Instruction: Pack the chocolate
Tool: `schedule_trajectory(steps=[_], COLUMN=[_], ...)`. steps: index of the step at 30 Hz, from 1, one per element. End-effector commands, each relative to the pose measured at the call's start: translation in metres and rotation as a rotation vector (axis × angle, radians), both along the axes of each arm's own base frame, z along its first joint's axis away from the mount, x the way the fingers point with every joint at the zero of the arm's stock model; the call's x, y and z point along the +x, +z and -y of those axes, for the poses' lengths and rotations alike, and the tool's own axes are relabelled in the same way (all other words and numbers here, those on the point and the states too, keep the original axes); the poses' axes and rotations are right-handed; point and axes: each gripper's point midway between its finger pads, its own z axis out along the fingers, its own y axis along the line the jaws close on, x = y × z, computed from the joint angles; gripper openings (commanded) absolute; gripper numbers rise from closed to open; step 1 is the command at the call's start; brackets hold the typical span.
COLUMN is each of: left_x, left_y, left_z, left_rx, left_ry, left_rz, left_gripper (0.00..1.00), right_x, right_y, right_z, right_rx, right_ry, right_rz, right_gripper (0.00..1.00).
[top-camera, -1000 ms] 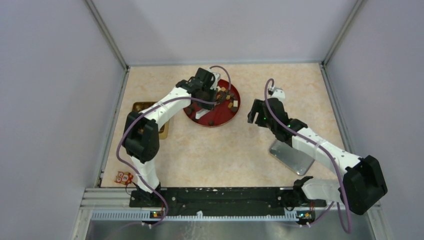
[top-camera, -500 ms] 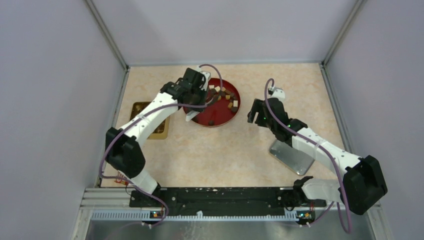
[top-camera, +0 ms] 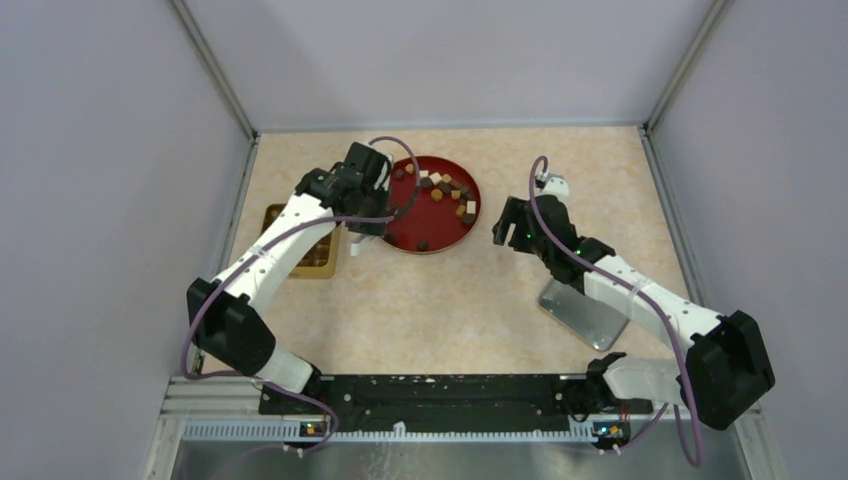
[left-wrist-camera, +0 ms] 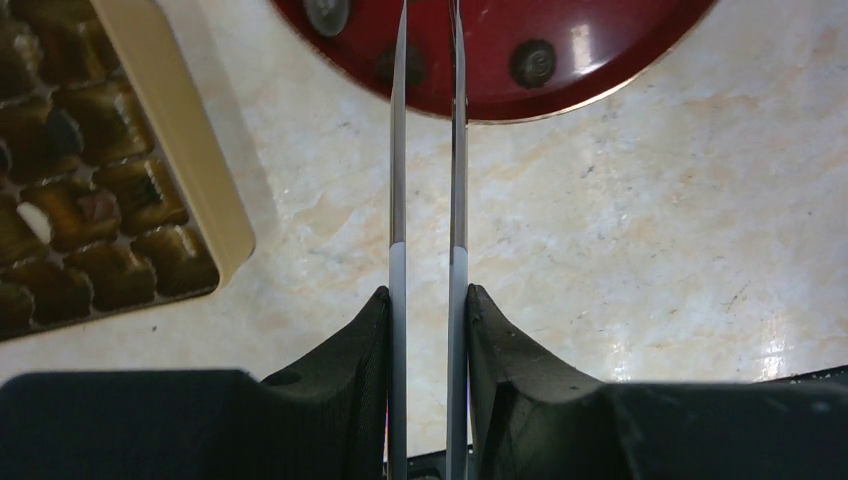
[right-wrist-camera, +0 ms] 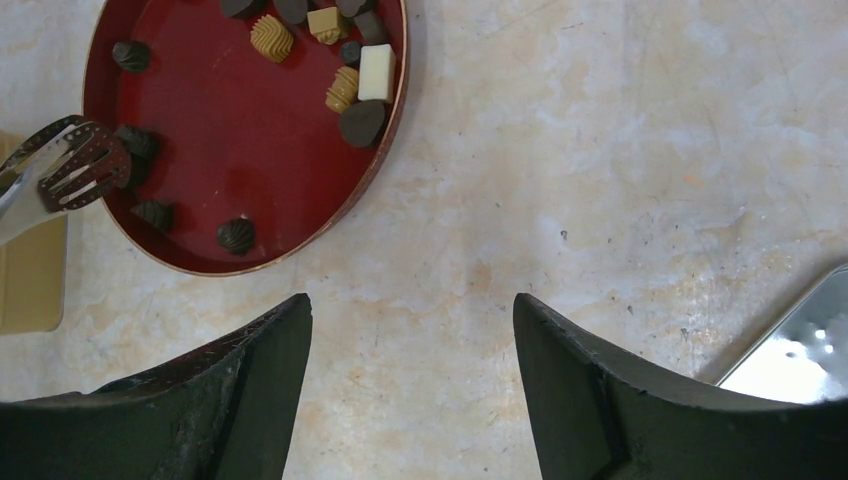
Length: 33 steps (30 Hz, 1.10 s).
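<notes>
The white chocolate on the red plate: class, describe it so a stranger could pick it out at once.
Find the round red plate at the far middle of the table. Near its right rim, several pieces cluster. The white chocolate is the flat, pale square there; its neighbours are ridged tan or dark brown.

Left wrist view: the tongs (left-wrist-camera: 457, 290) run past the top edge, tips unseen; the red plate (left-wrist-camera: 600, 40), one chocolate (left-wrist-camera: 325, 12) on it and the gold tray (left-wrist-camera: 190, 150) are cropped. Top view: the left arm (top-camera: 290, 235) covers the plate's left rim, the right arm (top-camera: 640, 290) part of the silver lid (top-camera: 585, 320). A small item (top-camera: 247, 354) at the table's (top-camera: 450, 310) near-left corner is too small to identify.
</notes>
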Motion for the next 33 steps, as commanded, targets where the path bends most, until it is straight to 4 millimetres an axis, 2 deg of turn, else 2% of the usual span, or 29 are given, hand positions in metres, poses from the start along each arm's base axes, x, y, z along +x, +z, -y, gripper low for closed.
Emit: schedule_trajectory(steps=[1, 10, 14, 18, 23, 33], left_x=[-0.004, -0.011, -0.020, -0.031, -0.044, -0.067], left_y=[0.018, 0.052, 0.050, 0.036, 0.034, 0.034], left_z=[-0.034, -0.079, -0.106, -0.128, -0.155, -0.185], left_rx=[0.025, -0.006, 0.009, 0.004, 0.082, 0.182], left_ry=[0.166, 0.317, 0.384, 0.456, 0.590, 0.709], left_rz=[0.026, 0.108, 0.082, 0.044, 0.038, 0.021], left_gripper=[0.00, 0.00, 0.00, 0.00, 0.00, 0.00], right_x=[0.007, 0.008, 0.008, 0.008, 0.009, 0.012], right_y=[0.010, 0.008, 0.007, 0.003, 0.000, -0.003], right_z=[-0.001, -0.006, -0.009, -0.012, -0.012, -0.015], right_rx=[0.023, 0.032, 0.042, 0.040, 0.023, 0.017], right_ry=[0.000, 0.021, 0.035, 0.049, 0.060, 0.076], right_rz=[0.045, 0.046, 0.047, 0.039, 0.039, 0.039], right_gripper=[0.72, 0.72, 0.72, 0.72, 0.72, 0.72])
